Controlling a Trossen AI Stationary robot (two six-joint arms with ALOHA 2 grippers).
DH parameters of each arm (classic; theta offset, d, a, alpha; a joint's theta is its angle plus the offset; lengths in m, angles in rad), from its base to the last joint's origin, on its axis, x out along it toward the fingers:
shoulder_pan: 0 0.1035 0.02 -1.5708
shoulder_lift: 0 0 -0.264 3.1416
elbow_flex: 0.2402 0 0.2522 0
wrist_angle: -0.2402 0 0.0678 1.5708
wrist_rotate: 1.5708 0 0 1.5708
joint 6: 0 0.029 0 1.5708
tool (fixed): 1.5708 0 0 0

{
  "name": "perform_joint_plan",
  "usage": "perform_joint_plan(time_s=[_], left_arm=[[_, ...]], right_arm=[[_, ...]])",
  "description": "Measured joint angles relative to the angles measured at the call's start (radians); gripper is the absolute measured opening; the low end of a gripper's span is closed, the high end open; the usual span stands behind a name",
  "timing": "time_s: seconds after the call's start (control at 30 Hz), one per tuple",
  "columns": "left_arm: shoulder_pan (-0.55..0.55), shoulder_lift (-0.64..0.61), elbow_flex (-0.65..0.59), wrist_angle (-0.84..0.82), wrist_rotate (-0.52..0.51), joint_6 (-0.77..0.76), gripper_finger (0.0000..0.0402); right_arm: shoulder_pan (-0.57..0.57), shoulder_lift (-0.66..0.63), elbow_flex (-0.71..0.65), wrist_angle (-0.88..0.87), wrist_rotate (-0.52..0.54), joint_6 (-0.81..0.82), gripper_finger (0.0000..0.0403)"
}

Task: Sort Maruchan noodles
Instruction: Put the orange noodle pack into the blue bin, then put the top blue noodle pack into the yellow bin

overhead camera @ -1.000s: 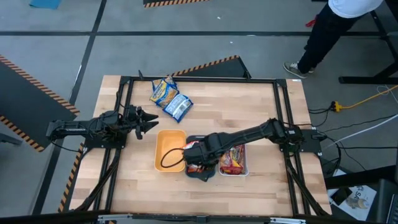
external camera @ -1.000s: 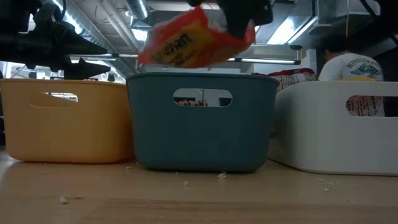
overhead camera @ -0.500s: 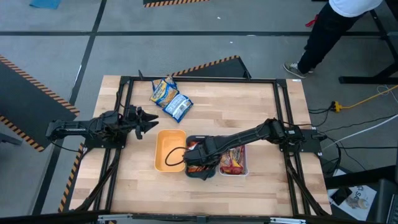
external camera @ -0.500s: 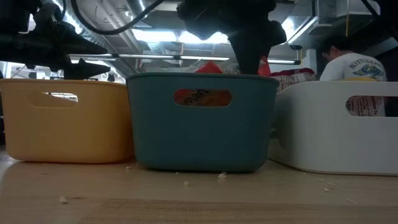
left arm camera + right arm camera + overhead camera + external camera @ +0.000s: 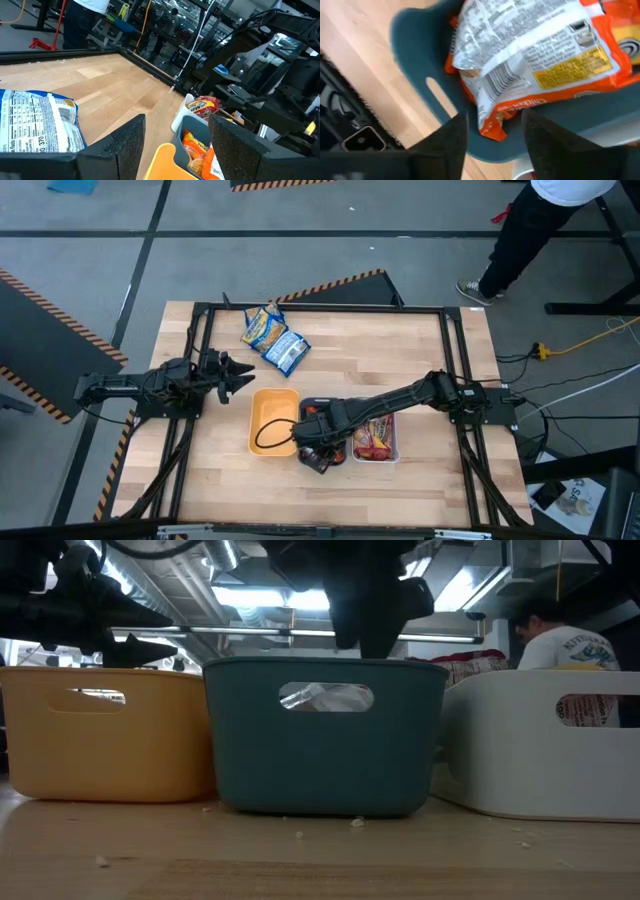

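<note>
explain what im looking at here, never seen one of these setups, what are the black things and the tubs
The black things are two robot arms bolted to a wooden table; each ends in a two-finger gripper. One picture looks straight down, one sits at table height, and two come from cameras on the arms' wrists.

The job is sorting ramen packets into three tubs: a yellow-orange tub, a teal tub and a white tub.

The right gripper hangs over the teal tub with its fingers apart. An orange packet lies in that tub just below, not gripped. The left gripper waits open at the table's left side. Three packets lie unsorted at the far edge. A person stands beyond the table.
</note>
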Motion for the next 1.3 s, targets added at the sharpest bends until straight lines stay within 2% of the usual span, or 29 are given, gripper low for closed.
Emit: perform_joint_plan(time_s=[0.17, 0.43, 0.6, 0.7, 0.77, 0.93, 1.13, 1.23, 1.3], left_arm=[[0.0, 0.0, 0.0, 0.0, 0.0, -0.007, 0.0212], [0.0, 0.0, 0.0, 0.0, 0.0, -0.058, 0.0212], [0.0, 0.0, 0.0, 0.001, -0.019, -0.071, 0.0212], [0.001, 0.0, 0.0, 0.005, -0.041, -0.088, 0.0212], [0.007, 0.0, 0.0, 0.005, -0.042, -0.104, 0.0212], [0.037, 0.0, 0.0, 0.005, -0.043, -0.113, 0.0212], [0.066, 0.0, 0.0, 0.004, -0.032, -0.114, 0.0212], [0.068, 0.001, 0.0, 0.003, -0.025, -0.113, 0.0212], [0.068, 0.004, 0.0, 0.002, -0.023, -0.112, 0.0212]], right_arm=[[-0.003, -0.01, 0.003, 0.013, -0.005, -0.068, 0.0206], [-0.078, -0.013, 0.082, 0.01, 0.037, -0.266, 0.0216], [-0.165, -0.014, 0.115, 0.028, 0.187, -0.46, 0.0216], [-0.226, -0.014, 0.115, 0.085, 0.296, -0.583, 0.0216], [-0.273, -0.011, 0.112, 0.155, 0.324, -0.642, 0.0216], [-0.401, 0.011, 0.11, 0.33, 0.28, -0.718, 0.0216], [-0.51, 0.057, 0.11, 0.376, 0.185, -0.944, 0.0217], [-0.537, 0.095, 0.11, 0.396, 0.147, -1.014, 0.0235], [-0.551, 0.12, 0.11, 0.422, 0.141, -1.003, 0.0258]])
